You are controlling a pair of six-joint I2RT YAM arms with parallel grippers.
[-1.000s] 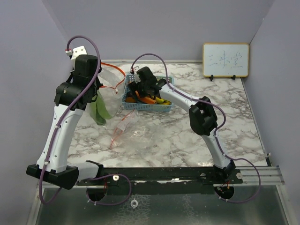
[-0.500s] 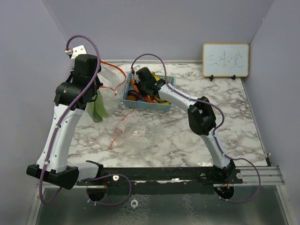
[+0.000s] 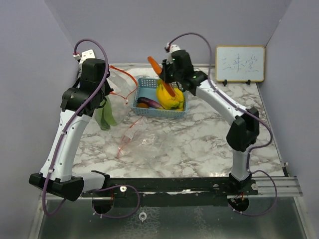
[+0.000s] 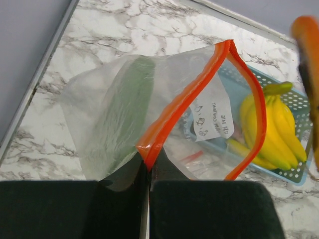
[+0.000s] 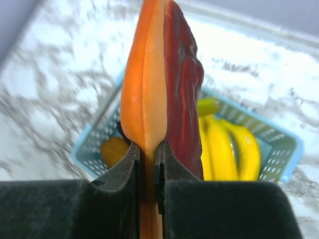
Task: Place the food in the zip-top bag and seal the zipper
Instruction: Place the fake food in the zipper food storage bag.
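Note:
My left gripper (image 3: 106, 92) is shut on the orange zipper edge of the clear zip-top bag (image 4: 164, 99) and holds it up over the table's left side. The bag's mouth gapes toward the basket, and a long green leafy vegetable (image 4: 124, 109) lies inside it. Above the blue mesh basket (image 3: 149, 112), my right gripper (image 5: 148, 154) is shut on a long orange and dark red food item, which points up and left. In the basket lie yellow bananas (image 3: 169, 97), a purple eggplant (image 3: 149, 103) and a small brown round fruit (image 5: 113, 149).
Another clear plastic bag (image 3: 142, 142) with a red strip lies flat on the marble table in front of the basket. A small whiteboard (image 3: 239, 63) stands at the back right. Grey walls close in on the left, back and right.
My right gripper shut on the long orange and dark red food item inside the basket and lifted it up and to the right, above the basket. The left arm and its bag have hardly moved.

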